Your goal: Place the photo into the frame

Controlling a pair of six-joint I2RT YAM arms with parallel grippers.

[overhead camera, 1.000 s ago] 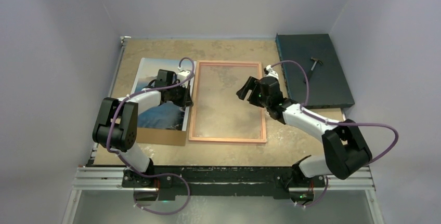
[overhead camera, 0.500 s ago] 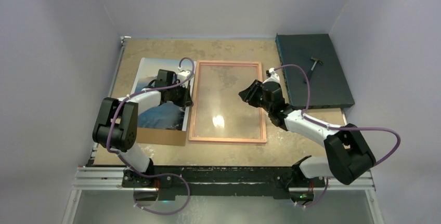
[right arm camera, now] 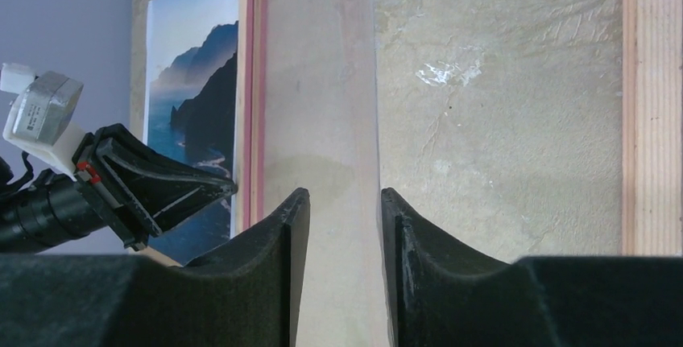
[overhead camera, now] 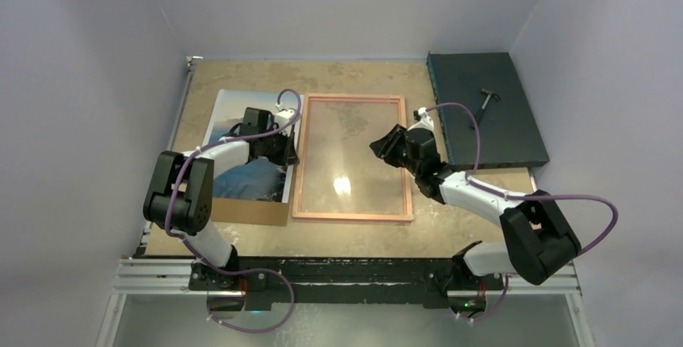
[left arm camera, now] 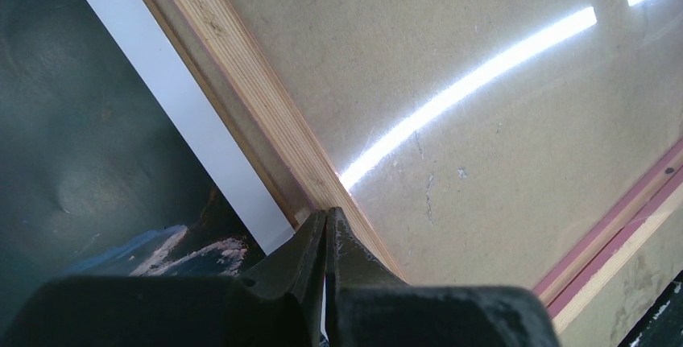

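Note:
The frame lies flat mid-table with its light wood side up, and the tabletop shows through its clear pane. The photo lies picture-up to its left on the brown backing board. My left gripper is shut. Its tips rest at the photo's white right border, beside the frame's left rail. I cannot tell whether paper is pinched. My right gripper is open and empty, hovering over the right part of the pane. In the right wrist view it faces the left gripper and the photo.
A dark flat case lies at the back right with a small hammer-like tool on it. Grey walls close in the table at the left, back and right. The frame's right rail lies just right of my right gripper.
My right gripper has stayed almost in place over the frame. A bright reflection now shows on the pane. The left arm, photo and frame have not moved.

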